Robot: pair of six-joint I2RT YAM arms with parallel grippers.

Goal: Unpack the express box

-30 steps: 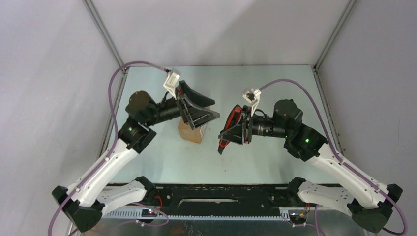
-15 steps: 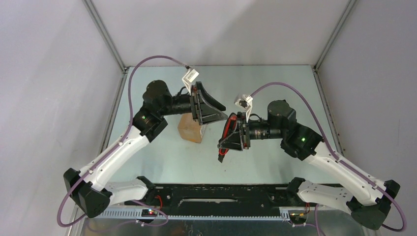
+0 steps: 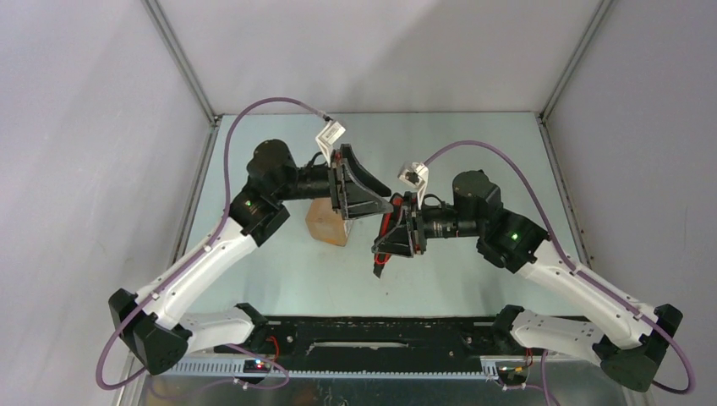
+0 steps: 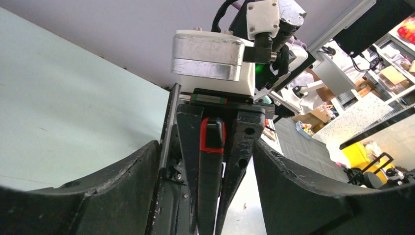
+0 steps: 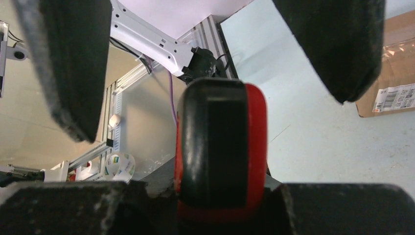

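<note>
Since a second ago the left end effector (image 3: 376,196) has swung right and the right end effector (image 3: 391,241) has edged left, and we now see them nearly meeting mid-frame. Open worktop (image 3: 473,135) shows towards the upper right. The left stands spread wide; the right clamps the knife (image 3: 380,262). The box (image 3: 324,222) sits unmoved, just lower left of the left fingertips.

Surfaces: express box (image 5: 397,54) matt brown cardboard (white paper label (image 5: 394,98)); knife (image 5: 220,147) smooth red-black plastic; table (image 5: 318,132) smooth, matt.

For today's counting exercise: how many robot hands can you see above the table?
2. The left hand hovers by the express box; the right hand, just right of it, grips a red-and-black knife. None hidden.
</note>
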